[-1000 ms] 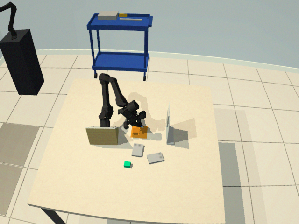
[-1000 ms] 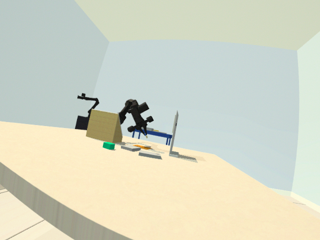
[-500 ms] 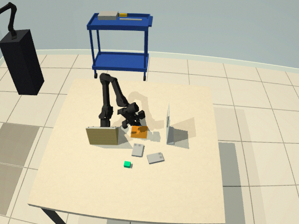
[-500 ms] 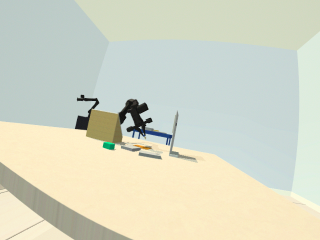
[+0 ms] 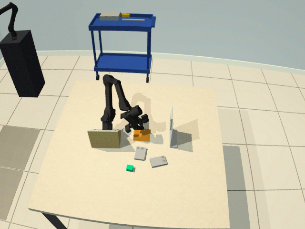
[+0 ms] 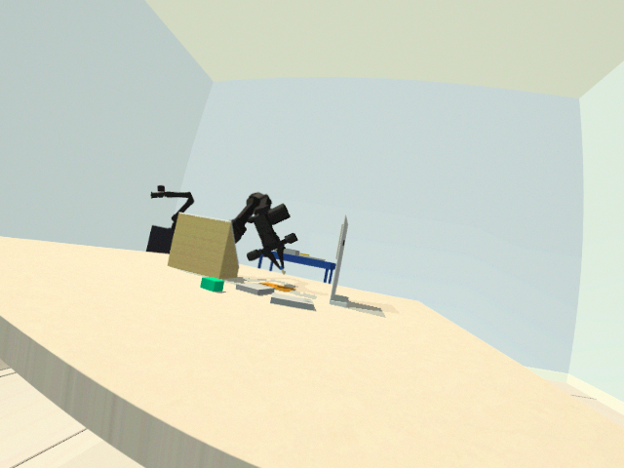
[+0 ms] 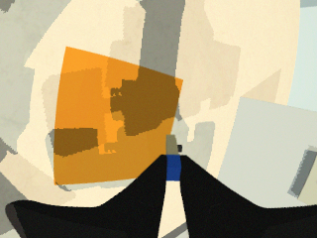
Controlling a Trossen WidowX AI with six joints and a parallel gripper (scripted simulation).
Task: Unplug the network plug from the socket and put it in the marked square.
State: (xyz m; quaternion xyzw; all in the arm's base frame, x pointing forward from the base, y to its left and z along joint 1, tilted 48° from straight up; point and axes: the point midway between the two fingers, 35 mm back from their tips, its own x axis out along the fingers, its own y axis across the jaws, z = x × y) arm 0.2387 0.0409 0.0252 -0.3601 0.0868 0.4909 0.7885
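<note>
My gripper is shut on the network plug. The plug shows in the wrist view as a blue body with a greyish-tan front end sticking out past the fingertips. It is clear of the socket panel and points down at a slant, above the table. The orange marked square lies flat on the table below the gripper, partly in the arm's shadow. The upright panel stands to the right of the square. How high the plug is cannot be told exactly.
A wooden-faced block stands left of the square, near the arm's base. Two flat grey plates and a small green block lie in front of the square. A blue cart stands behind the table.
</note>
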